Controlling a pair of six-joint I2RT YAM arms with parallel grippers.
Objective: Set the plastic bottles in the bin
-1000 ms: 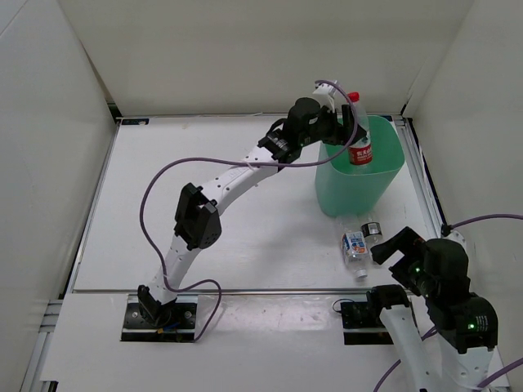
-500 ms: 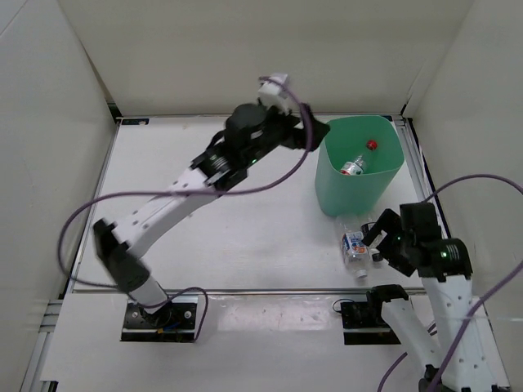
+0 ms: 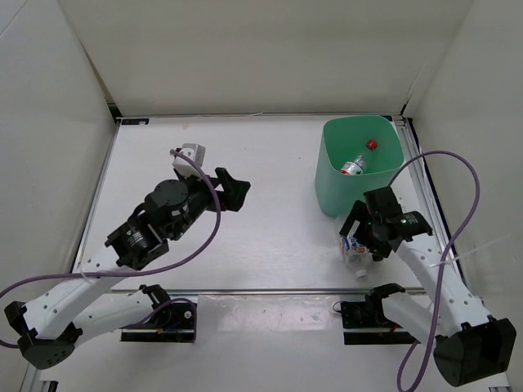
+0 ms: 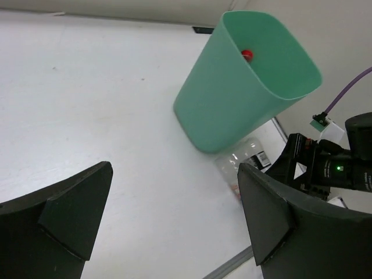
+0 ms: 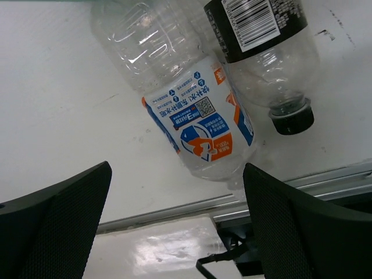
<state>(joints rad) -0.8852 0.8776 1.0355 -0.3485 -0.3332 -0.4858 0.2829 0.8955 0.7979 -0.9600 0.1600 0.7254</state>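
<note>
The mint-green bin (image 3: 344, 196) stands at the table's far right, and a red-capped bottle (image 3: 357, 163) lies inside it. In the left wrist view only its red cap (image 4: 247, 55) shows inside the bin (image 4: 226, 110). A blue-white labelled bottle (image 5: 197, 116) and a short black-capped bottle (image 5: 267, 46) lie side by side on the table in front of the bin. My right gripper (image 5: 177, 221) hangs open just above them, holding nothing. From above, the labelled bottle (image 3: 354, 247) peeks out beside the right gripper (image 3: 365, 238). My left gripper (image 3: 237, 194) is open and empty over the table's middle.
White walls enclose the table on three sides. A metal rail (image 5: 174, 206) runs along the near edge, right by the two bottles. The right arm (image 4: 331, 171) shows in the left wrist view beside the bin. Purple cables (image 3: 445, 175) loop off both arms.
The left gripper opened over the bin and the red-capped bottle dropped in. The left arm then swung back left to mid-table. The right arm reached forward over the two lying bottles.
</note>
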